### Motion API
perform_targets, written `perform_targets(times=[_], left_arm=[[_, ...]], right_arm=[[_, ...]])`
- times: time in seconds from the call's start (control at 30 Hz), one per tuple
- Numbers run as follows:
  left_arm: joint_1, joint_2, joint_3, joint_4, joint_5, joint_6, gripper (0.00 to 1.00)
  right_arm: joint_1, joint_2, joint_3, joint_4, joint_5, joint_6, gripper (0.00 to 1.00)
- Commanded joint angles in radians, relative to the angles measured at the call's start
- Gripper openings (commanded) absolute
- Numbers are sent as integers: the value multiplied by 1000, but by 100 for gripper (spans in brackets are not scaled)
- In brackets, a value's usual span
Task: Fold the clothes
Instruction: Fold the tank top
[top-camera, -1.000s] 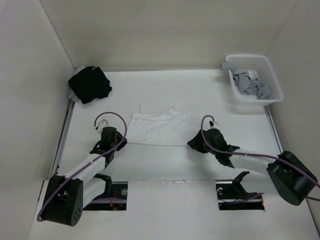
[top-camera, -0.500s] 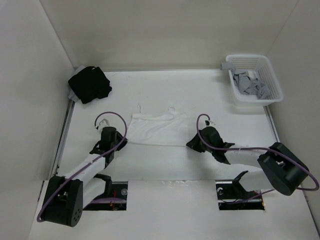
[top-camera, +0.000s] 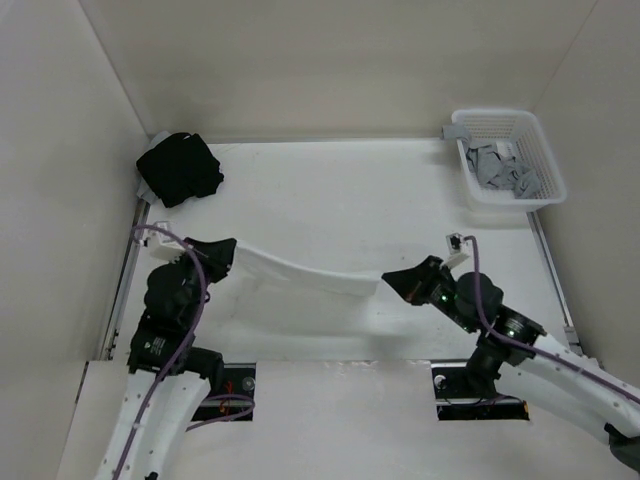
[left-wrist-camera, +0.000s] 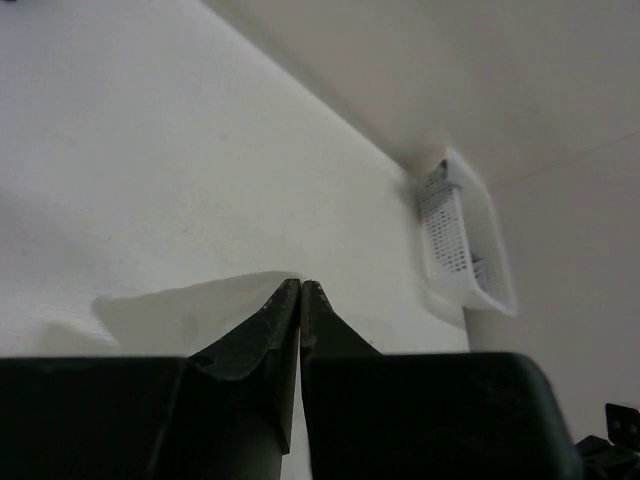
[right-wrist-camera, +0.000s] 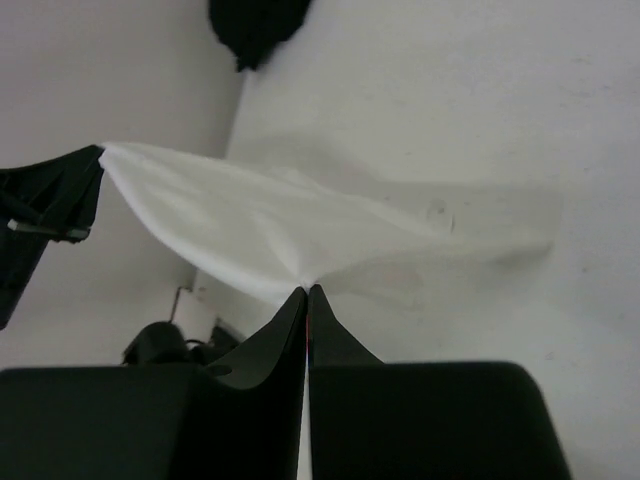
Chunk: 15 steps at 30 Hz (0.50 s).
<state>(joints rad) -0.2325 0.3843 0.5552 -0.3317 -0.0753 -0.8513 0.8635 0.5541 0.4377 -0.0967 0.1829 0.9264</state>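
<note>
Both arms have lifted since a second ago: your left gripper (top-camera: 224, 251) and right gripper (top-camera: 388, 281), jaws pressed together, each pinch one end of the clothes (top-camera: 300, 274), slung lengthwise between them above the table (top-camera: 330, 190).

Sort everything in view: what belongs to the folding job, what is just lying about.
Job: white garment, held up between left gripper and right gripper, both shut on it.
Lying about: black cloth bundle; white basket; grey garments in it.
</note>
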Motion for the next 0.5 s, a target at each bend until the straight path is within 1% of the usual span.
perform_targets(times=[0.0,0.07,0.13,0.2,0.27,0.3,0.37,0.4,0.47], left_arm=[[-14,-73,132,-191,-1,14,1],[-24,-113,193,-254,5,6,1],[-27,-145,241,-315,3,1,1],[-20,-171,253,-360,0,6,1],[-8,-182,224,-375,0,8,1],[-4,-183,194,-371,5,3,1],[-1,-170,129,-346,5,0,1],[-1,-157,96,-322,2,0,1],[2,-109,31,-246,-15,17,2]], right_arm=[[111,-112,97,-242,127,0,4],[214,-163,137,-303,196,26,4],[336,-200,163,-319,263,48,4],[442,-203,182,-330,335,64,4],[496,-171,187,-334,381,68,5],[493,-133,188,-333,388,69,5],[437,-73,180,-319,363,61,5],[380,-39,173,-302,334,52,4],[218,30,135,-205,200,-1,4]])
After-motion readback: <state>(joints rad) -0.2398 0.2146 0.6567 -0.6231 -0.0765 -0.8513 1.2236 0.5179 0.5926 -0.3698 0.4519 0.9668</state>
